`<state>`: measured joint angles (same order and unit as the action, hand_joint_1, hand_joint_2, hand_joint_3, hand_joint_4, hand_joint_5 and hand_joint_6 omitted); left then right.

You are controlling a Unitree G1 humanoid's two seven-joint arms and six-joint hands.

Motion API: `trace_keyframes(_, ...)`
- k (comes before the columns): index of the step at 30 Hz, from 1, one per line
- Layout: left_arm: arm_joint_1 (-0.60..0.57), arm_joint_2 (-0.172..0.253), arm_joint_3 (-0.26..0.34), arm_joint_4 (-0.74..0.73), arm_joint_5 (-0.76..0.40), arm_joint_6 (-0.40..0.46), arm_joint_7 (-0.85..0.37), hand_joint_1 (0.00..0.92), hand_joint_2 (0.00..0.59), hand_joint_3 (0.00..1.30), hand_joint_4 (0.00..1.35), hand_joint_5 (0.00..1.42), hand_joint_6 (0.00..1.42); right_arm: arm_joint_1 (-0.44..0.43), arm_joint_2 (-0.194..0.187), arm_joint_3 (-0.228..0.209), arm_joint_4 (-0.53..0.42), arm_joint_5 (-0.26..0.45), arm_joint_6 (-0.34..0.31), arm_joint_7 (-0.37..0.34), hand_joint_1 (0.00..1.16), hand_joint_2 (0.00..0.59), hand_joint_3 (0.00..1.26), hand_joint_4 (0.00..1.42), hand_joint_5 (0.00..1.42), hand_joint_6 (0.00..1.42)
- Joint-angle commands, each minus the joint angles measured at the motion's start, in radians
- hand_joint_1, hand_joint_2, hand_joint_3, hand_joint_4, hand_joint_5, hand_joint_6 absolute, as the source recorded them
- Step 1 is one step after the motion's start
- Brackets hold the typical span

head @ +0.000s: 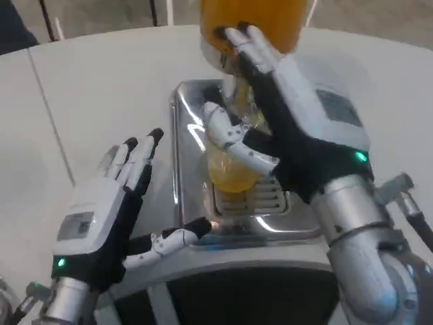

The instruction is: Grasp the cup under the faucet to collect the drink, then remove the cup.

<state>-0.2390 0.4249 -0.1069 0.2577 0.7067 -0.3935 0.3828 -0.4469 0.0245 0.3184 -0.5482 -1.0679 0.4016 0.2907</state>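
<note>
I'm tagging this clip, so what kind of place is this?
Probably a drink-dispensing station on a test table: an orange-filled dispenser tank, a steel drip tray, and a cup of orange drink standing on the tray.

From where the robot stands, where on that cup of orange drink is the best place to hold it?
Around the side wall, at mid-height, coming from the robot's right. The cup stands upright on the shiny drip tray with the orange dispenser directly above, so the top looks blocked. The right hand is up by the dispenser; the left hand waits open.
</note>
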Motion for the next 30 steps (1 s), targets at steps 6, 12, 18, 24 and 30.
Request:
trace_keyframes(6, -0.007, -0.003, -0.029, 0.019, -0.01, 0.0, 0.0, 0.082, 0.089, 0.0, 0.0, 0.0, 0.0, 0.119, 0.057, -0.067, -0.041, 0.215, -0.11, -0.246, 0.32, 0.554, 0.0, 0.0, 0.0, 0.1)
trace_keyframes(12, -0.023, -0.005, -0.043, 0.026, -0.002, 0.01, -0.004, 0.09, 0.08, 0.0, 0.0, 0.0, 0.0, 0.164, 0.06, -0.083, -0.08, 0.212, -0.094, -0.267, 0.34, 0.536, 0.0, 0.0, 0.0, 0.1)
trace_keyframes(18, -0.04, -0.012, -0.053, 0.046, -0.011, 0.005, -0.007, 0.108, 0.077, 0.0, 0.0, 0.0, 0.0, 0.275, -0.005, -0.085, -0.179, 0.17, -0.09, -0.199, 0.34, 0.538, 0.0, 0.0, 0.0, 0.1)
trace_keyframes(24, -0.065, -0.024, -0.055, 0.061, -0.014, 0.013, -0.001, 0.107, 0.073, 0.0, 0.0, 0.0, 0.0, 0.488, -0.107, -0.086, -0.295, 0.084, -0.177, -0.196, 0.46, 0.494, 0.0, 0.0, 0.0, 0.1)
trace_keyframes(30, -0.119, -0.015, -0.083, 0.09, -0.006, 0.031, -0.048, 0.092, 0.064, 0.0, 0.0, 0.0, 0.0, 0.609, -0.161, -0.138, -0.385, 0.017, -0.237, -0.158, 0.63, 0.426, 0.0, 0.0, 0.0, 0.1)
